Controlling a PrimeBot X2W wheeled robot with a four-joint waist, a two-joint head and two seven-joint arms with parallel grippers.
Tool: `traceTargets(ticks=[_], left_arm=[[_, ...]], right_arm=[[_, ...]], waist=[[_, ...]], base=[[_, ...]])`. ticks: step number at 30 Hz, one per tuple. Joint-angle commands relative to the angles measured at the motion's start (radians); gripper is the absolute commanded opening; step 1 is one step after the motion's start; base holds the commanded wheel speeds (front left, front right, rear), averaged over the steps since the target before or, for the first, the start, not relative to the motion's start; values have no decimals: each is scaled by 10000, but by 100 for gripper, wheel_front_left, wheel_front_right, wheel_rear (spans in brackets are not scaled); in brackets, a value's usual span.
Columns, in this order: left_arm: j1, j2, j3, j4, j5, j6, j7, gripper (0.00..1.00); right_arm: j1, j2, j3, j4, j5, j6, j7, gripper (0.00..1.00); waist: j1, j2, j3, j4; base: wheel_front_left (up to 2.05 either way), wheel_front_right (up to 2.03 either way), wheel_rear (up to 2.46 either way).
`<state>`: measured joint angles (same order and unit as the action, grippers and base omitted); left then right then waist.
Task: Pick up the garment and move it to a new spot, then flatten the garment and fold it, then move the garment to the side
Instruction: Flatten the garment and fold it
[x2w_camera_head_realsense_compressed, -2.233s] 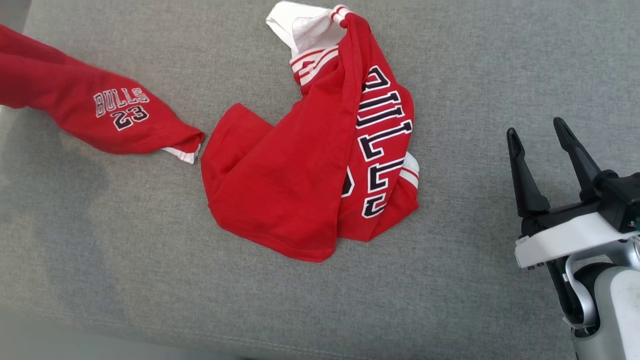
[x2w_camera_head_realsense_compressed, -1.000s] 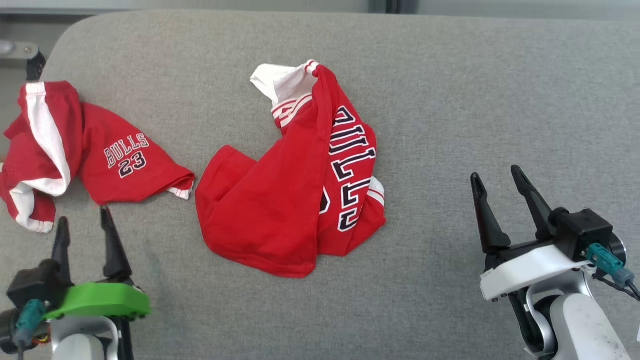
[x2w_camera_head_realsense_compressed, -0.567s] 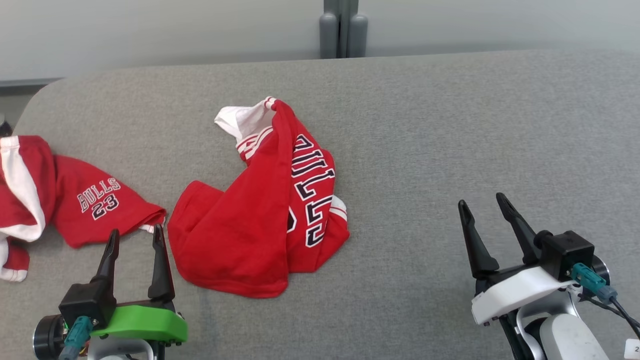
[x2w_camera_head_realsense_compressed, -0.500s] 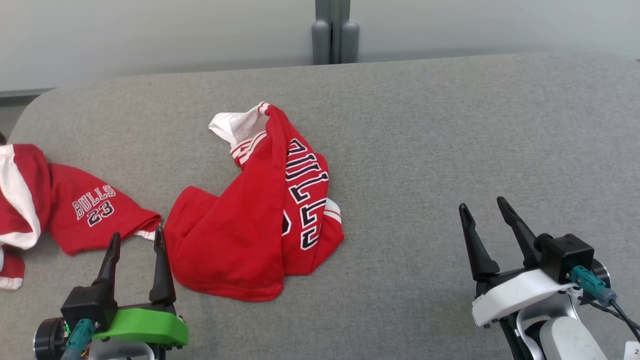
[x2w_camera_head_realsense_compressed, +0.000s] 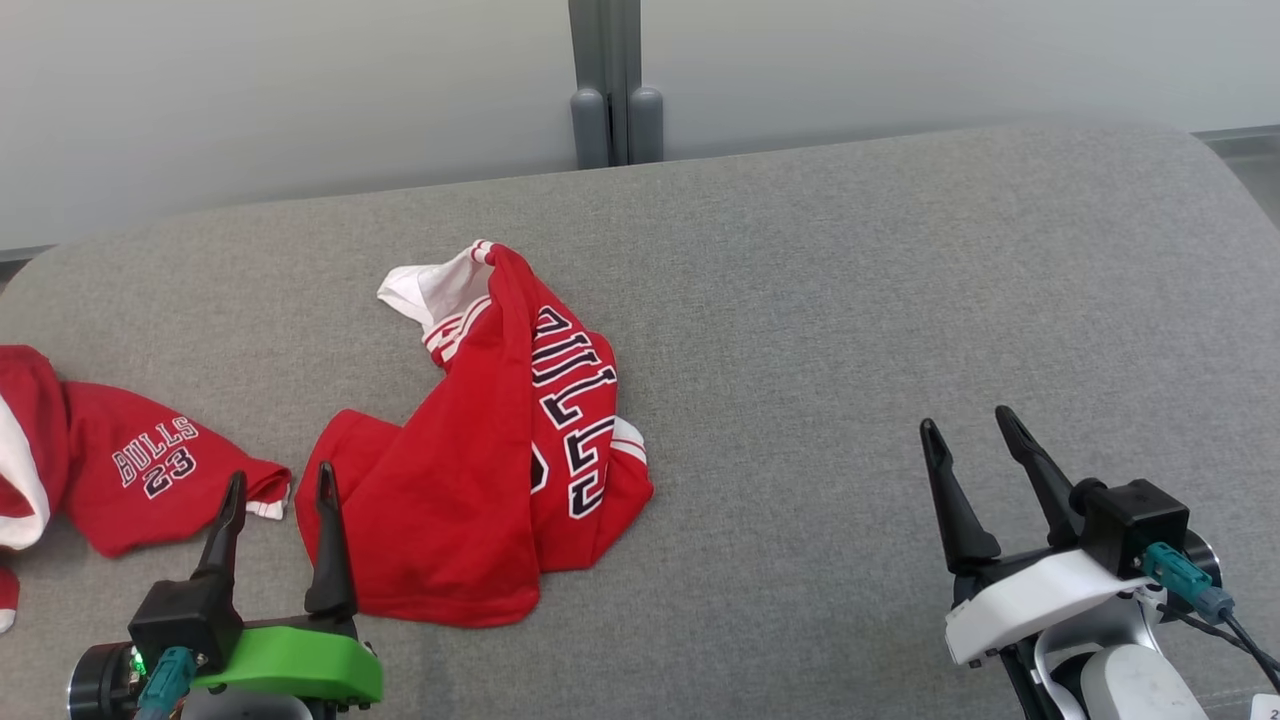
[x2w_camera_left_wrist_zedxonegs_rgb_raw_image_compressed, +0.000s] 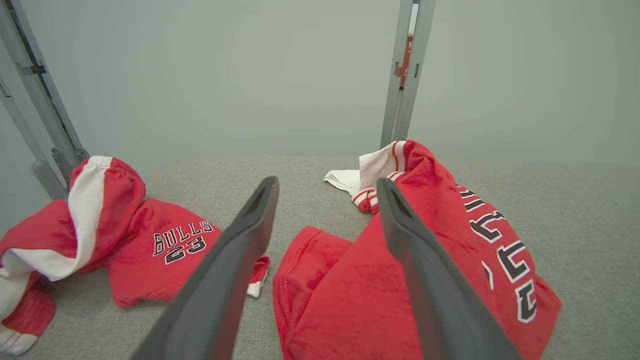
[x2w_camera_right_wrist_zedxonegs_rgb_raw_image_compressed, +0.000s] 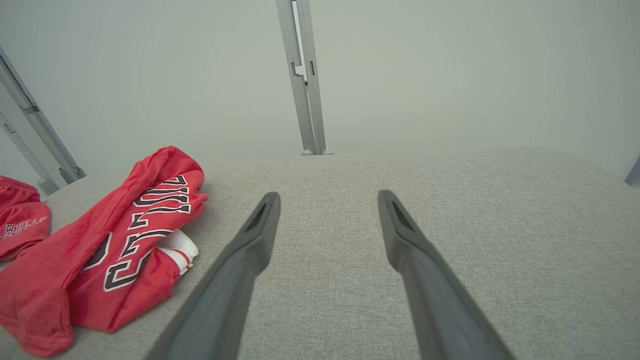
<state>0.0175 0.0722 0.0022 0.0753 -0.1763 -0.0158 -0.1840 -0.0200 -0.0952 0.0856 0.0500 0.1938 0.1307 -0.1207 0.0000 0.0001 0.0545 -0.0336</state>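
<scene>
The crumpled red jersey with white trim and black block lettering (x2w_camera_head_realsense_compressed: 480, 480) is being left in a loose heap left of centre on the grey fabric-covered table (x2w_camera_head_realsense_compressed: 850, 350). Its folds are being kept as they were over the last moments, so no part of the task is being counted as done. What is being changed is the view: the head camera is being raised, the pale wall (x2w_camera_head_realsense_compressed: 300, 90) and the grey upright post (x2w_camera_head_realsense_compressed: 615, 100) behind the table are being brought into the picture, and the jersey's shift within the frame is being put down to that, not to any move of the cloth. The left hand (x2w_camera_head_realsense_compressed: 280, 473) is being brought in at the lower left, fingers apart and empty. Its right finger is being seen against the jersey's near left edge, though no cloth is being touched. The smaller red garment printed "BULLS 23" (x2w_camera_head_realsense_compressed: 130, 480) is lying just beside that edge and is being judged a risk for a stray catch. The right hand (x2w_camera_head_realsense_compressed: 966, 418), also spread and empty, is being held well apart to the right. The first pick-up is being judged as prepared, not yet begun.
</scene>
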Motion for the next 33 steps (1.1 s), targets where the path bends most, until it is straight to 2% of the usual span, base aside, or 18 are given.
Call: traceTargets(ticks=[1,23,29,33], left_arm=[[183,69,6,-43,-18,71,43,100],[-375,237,-148,-33,-146,156,-59,100],[-932,183,-410,-15,-114,46,-208,100],[-1422,85,-734,-18,-109,-44,-348,100]], right_arm=[[139,22,-15,-16,68,1,-52,100],[-267,65,94,-87,-7,1,-71,100],[-941,-97,764,-53,92,1,134,100],[-1779,-389,1418,263,147,1,213,100]], waist=[[0,-1,8,11],[0,-1,645,185],[0,-1,1329,696],[0,-1,1952,1369]], base=[[0,0,0],[0,0,0],[0,0,0],[0,0,0]])
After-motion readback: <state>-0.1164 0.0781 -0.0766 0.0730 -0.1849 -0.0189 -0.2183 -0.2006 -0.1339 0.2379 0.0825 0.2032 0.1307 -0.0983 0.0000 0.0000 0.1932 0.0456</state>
